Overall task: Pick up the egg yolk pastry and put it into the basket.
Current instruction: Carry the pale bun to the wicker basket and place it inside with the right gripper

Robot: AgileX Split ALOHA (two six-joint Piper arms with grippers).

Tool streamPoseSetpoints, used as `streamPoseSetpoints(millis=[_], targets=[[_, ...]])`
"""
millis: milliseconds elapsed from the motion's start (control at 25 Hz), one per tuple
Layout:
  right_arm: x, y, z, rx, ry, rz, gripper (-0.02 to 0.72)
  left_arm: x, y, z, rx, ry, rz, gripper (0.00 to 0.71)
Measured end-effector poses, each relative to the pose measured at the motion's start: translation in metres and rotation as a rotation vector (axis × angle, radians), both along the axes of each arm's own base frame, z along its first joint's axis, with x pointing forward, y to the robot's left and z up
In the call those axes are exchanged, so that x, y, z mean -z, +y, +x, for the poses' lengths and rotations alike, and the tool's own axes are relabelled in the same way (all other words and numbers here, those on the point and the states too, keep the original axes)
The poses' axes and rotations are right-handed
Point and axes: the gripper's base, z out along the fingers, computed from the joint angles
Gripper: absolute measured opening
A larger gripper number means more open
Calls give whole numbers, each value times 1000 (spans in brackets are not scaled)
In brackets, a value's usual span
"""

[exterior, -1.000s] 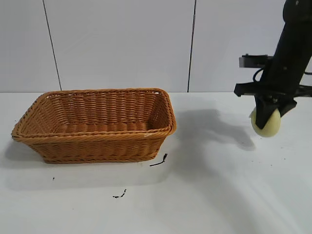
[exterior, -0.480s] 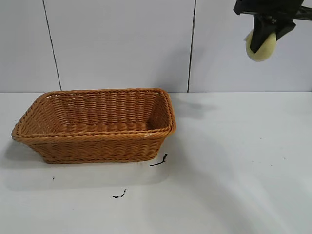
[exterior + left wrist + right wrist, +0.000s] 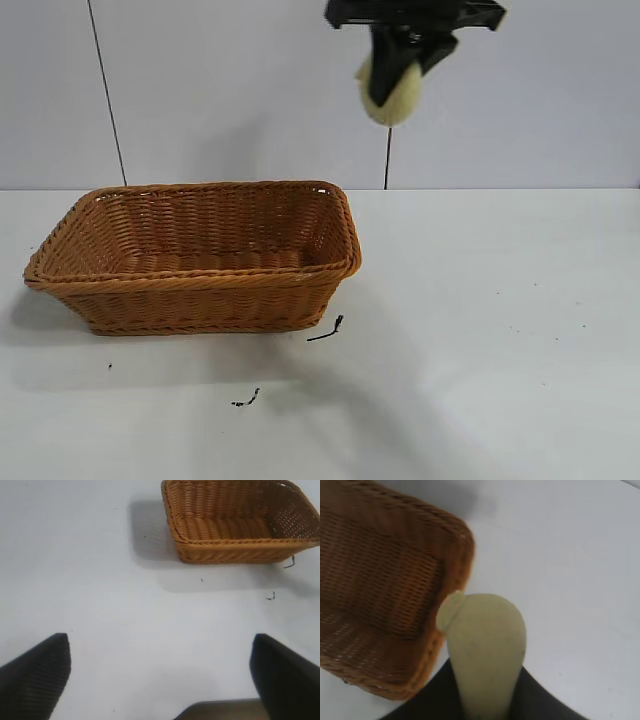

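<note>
My right gripper [image 3: 392, 85] hangs high above the table, just right of the basket's right end, shut on the pale yellow-green egg yolk pastry [image 3: 393, 92]. In the right wrist view the pastry [image 3: 485, 650] stands on edge between the dark jaws of that gripper [image 3: 485, 690], with the basket [image 3: 380, 595] below and beside it. The orange-brown wicker basket [image 3: 195, 285] sits on the left half of the white table, with nothing in the part of its inside that shows. My left gripper [image 3: 160, 672] is open, high over bare table, well away from the basket [image 3: 240, 550].
Small black scraps [image 3: 327, 331] lie on the white table [image 3: 480, 330] in front of the basket's right corner, another [image 3: 245, 400] nearer the front edge. A pale panelled wall stands behind the table.
The right gripper has lifted the pastry from low over the table's right side to high up, then carried it left toward the basket. The basket has not moved.
</note>
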Motion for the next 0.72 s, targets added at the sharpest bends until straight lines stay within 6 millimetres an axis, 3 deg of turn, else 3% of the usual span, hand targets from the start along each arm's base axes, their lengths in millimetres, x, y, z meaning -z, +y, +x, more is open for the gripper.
streamPoseSetpoints(millis=[160, 440, 720], targets=[[35, 17, 8, -4, -1, 17, 97, 0, 0, 0, 0, 0, 0, 695], [95, 24, 18, 20, 82, -2, 97, 0, 0, 0, 0, 0, 0, 695], [107, 27, 20, 8, 77, 10, 109, 0, 0, 0, 0, 0, 0, 695]])
